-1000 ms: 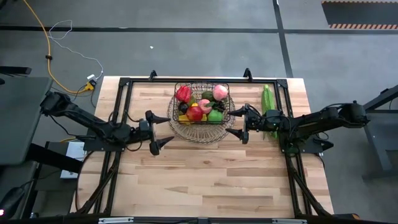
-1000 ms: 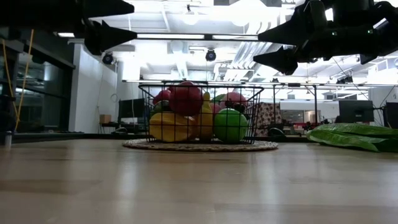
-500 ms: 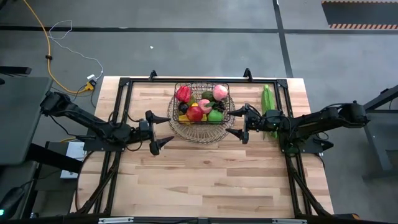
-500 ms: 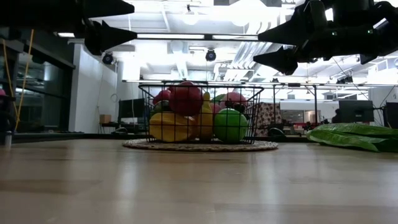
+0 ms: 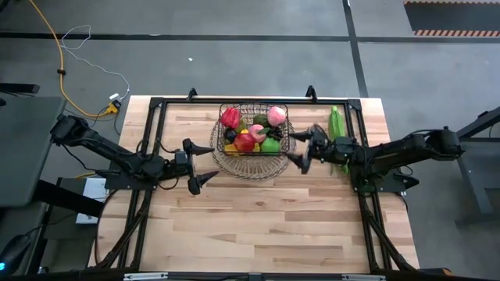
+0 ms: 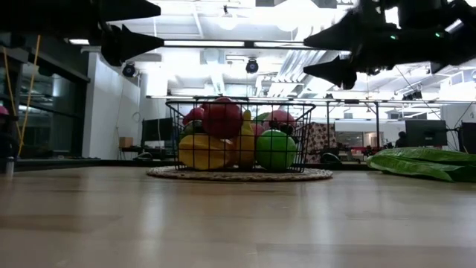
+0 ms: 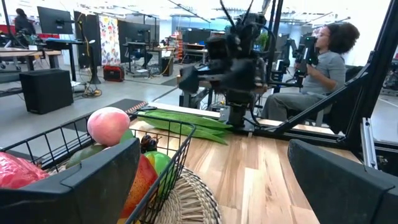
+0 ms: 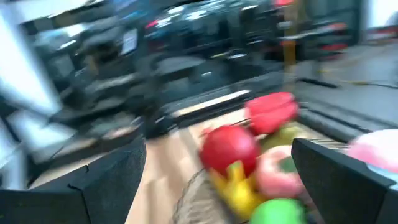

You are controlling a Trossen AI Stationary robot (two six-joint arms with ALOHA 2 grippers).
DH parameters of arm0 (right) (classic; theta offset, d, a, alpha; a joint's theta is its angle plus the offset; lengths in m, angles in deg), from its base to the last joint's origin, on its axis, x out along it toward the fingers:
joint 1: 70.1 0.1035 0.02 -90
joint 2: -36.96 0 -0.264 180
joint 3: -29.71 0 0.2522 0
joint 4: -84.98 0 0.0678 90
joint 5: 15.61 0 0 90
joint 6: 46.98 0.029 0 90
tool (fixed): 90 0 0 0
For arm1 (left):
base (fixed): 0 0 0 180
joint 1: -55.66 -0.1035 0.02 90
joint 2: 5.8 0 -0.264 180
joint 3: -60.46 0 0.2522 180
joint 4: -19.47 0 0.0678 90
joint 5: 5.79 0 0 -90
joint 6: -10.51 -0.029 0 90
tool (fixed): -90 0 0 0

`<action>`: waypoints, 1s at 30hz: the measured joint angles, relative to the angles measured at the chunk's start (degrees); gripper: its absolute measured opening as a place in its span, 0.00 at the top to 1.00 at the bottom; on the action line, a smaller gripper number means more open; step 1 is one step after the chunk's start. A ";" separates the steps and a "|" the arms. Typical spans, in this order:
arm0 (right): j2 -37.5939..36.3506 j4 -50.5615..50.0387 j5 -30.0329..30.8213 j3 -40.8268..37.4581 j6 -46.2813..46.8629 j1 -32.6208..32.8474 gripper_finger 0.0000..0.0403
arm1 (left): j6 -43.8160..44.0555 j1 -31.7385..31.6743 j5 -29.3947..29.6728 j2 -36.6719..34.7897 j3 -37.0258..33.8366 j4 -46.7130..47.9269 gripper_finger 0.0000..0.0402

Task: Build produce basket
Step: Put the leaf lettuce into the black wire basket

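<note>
Looking down, I see the basket [image 5: 253,139] at the table's [image 5: 258,226] far middle, piled with produce [image 5: 251,131]; a long green husk [image 5: 337,129] lies apart on its right. My left gripper [image 5: 200,164] hangs wide and empty beside it, my right gripper [image 5: 303,150] wide too, holding nothing.

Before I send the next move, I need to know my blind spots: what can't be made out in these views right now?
- Right wrist view: motion blur smears the fruit; no piece can be named with certainty.
- Low view: the front fruit and the basket wires hide whatever lies behind and beneath.
- Low view: the green husk is cut off by the picture's right edge.
- High view: the right gripper is blurred.
- High view: dark fruit deep in the basket is too small to identify.
</note>
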 joint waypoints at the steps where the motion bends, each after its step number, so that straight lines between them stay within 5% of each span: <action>1: 0.00 -0.82 2.85 0.91 1.08 0.00 0.03 | 0.00 0.00 0.00 0.00 0.00 0.00 0.02; 5: 0.00 -11.56 15.88 6.91 1.10 -0.05 0.03 | 0.05 0.00 0.00 0.00 0.00 0.06 0.02; 12: 0.02 -44.88 39.67 23.96 -0.52 -6.82 0.03 | 0.47 0.00 -0.02 0.02 0.00 0.92 0.02; 19: 3.72 -69.97 34.58 32.23 10.64 -23.25 0.03 | 0.56 0.00 -0.06 0.02 0.00 0.89 0.02; 26: 11.52 -74.30 24.35 30.96 15.76 -37.26 0.03 | 0.54 0.00 -0.20 0.02 0.00 0.87 0.02; 30: 17.04 -75.49 23.57 30.94 17.82 -41.17 0.03 | 0.52 0.00 -0.19 0.02 0.00 0.87 0.02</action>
